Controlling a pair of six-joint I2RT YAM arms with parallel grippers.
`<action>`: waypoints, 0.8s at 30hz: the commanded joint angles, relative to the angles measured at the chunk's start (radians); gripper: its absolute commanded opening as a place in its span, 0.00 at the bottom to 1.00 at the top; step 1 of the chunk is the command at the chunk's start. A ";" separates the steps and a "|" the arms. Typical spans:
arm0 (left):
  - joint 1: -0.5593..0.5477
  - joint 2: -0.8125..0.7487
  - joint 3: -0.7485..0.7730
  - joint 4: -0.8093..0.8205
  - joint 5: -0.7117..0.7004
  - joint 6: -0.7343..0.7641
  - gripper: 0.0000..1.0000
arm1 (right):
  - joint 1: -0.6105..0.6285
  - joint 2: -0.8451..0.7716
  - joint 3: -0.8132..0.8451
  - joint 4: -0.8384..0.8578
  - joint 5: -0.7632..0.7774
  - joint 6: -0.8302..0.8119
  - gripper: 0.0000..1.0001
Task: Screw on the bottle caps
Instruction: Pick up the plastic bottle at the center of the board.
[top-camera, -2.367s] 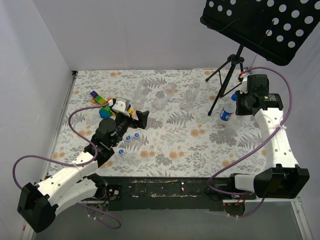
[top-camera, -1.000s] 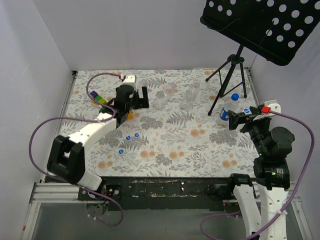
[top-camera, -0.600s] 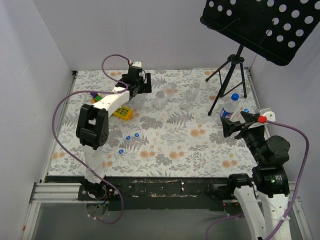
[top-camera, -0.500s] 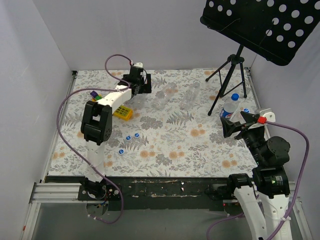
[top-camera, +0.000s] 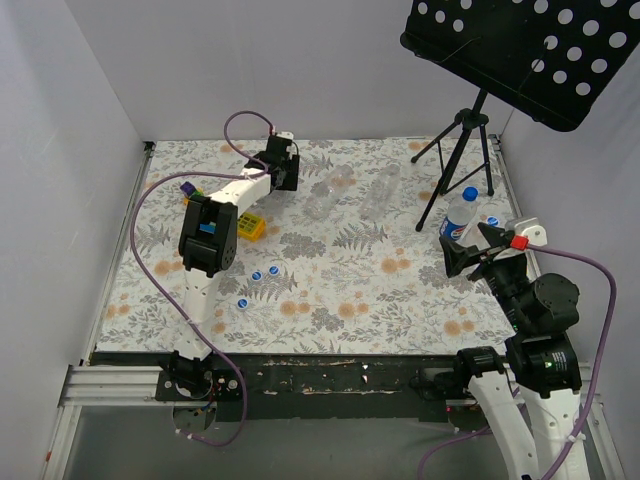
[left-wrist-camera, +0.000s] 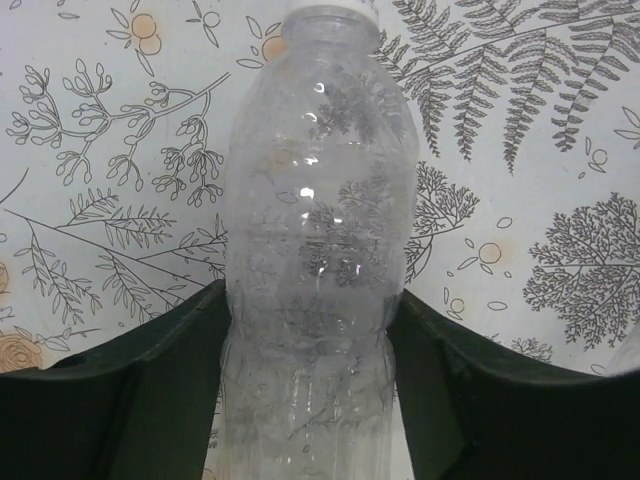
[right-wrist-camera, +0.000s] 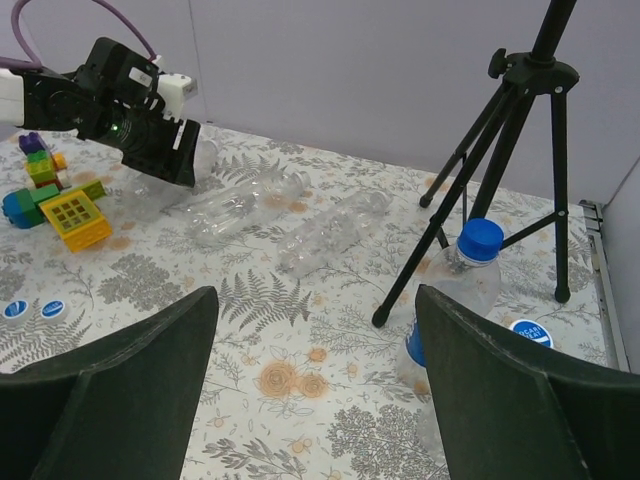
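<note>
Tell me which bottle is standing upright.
The blue-capped, labelled bottle beside the tripod. It alone stands; the other clear bottles lie on their sides.

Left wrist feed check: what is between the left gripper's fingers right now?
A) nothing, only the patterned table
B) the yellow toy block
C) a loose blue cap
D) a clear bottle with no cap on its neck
D: the left wrist view shows a clear bottle filling the gap of the left gripper, with a finger against each side and the neck bare at the top.
</note>
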 joint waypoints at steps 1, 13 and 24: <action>0.005 -0.026 0.044 0.009 0.024 0.027 0.54 | 0.005 0.014 0.030 -0.005 -0.014 -0.050 0.86; 0.005 -0.475 -0.341 0.276 0.119 0.036 0.42 | 0.005 0.176 0.107 -0.080 -0.351 -0.080 0.80; 0.005 -1.166 -0.886 0.541 0.242 -0.038 0.44 | 0.128 0.397 0.118 -0.017 -0.599 -0.026 0.73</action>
